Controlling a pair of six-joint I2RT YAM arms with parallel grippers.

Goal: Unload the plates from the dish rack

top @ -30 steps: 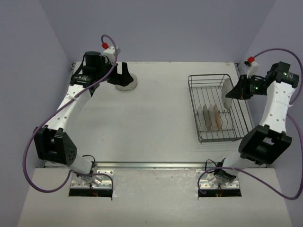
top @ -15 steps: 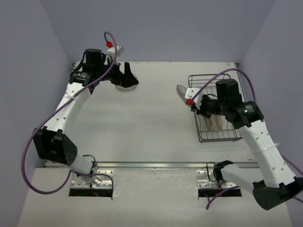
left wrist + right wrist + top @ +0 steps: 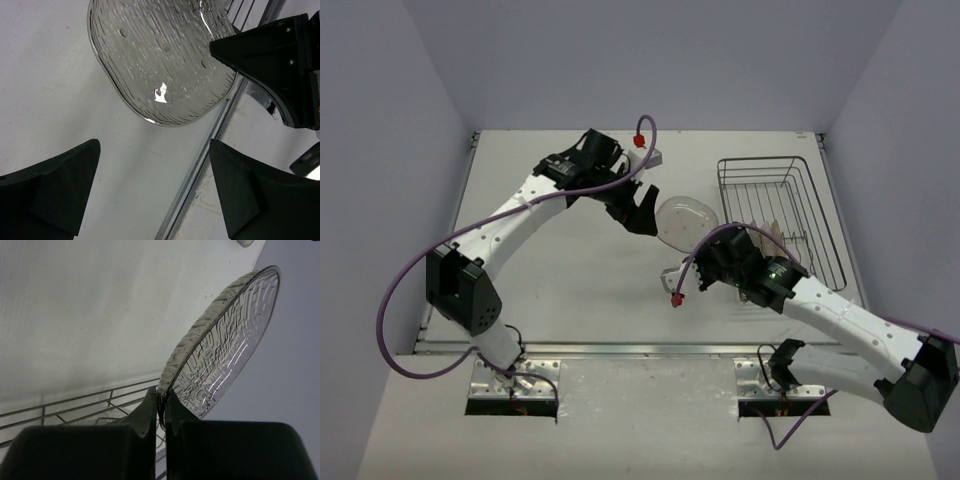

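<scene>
My right gripper [image 3: 706, 243] is shut on the rim of a translucent clear plate [image 3: 685, 219] and holds it in the air just left of the dish rack [image 3: 812, 190]. In the right wrist view the fingers [image 3: 150, 410] pinch the ribbed plate's edge [image 3: 225, 340]. My left gripper [image 3: 641, 212] is open and empty, right beside the plate's left side. In the left wrist view the plate [image 3: 160, 60] hangs ahead of my open left gripper [image 3: 155, 190], with the right gripper's finger [image 3: 270, 55] on its right. Tan plates [image 3: 775, 234] stand in the rack, partly hidden by the right arm.
The rack's wires [image 3: 75, 402] show behind the right fingers. A purple cable with a red tip [image 3: 675, 298] hangs off the right arm over the table. The table's front metal rail [image 3: 200, 170] shows in the left wrist view. Grey walls enclose the table.
The right arm lifted the clear plate out of the rack and swung it left to the table's middle. The left arm came from the far left corner to the plate, jaws open.
</scene>
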